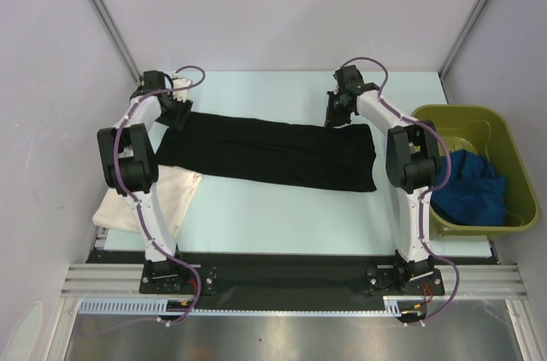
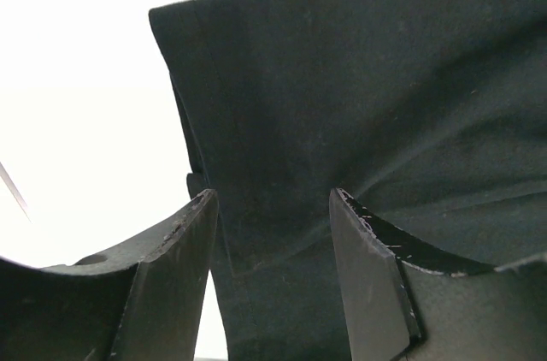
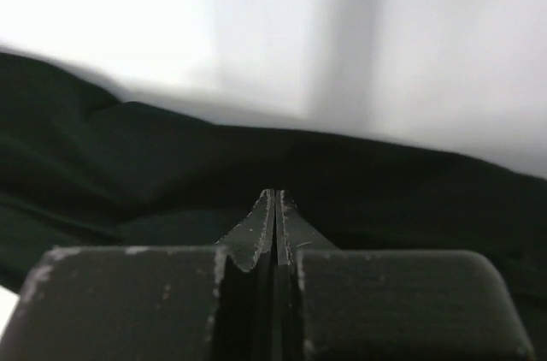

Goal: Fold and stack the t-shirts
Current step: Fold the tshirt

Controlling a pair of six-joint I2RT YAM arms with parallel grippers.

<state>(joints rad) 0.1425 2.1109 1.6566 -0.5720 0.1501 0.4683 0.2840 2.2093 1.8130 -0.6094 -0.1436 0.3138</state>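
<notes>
Black t-shirt lies as long folded band across bench centre. Left hand open, straddling its left far corner. Right hand pressed shut at far right edge; grip on cloth unclear.

On the table, 1 t-shirt lies across the frame's centre, its far edge running from the left gripper at upper left to the right gripper right of centre. A 2nd t-shirt lies at lower left, partly under the left arm. The bin at far right holds a 3rd t-shirt.
</notes>
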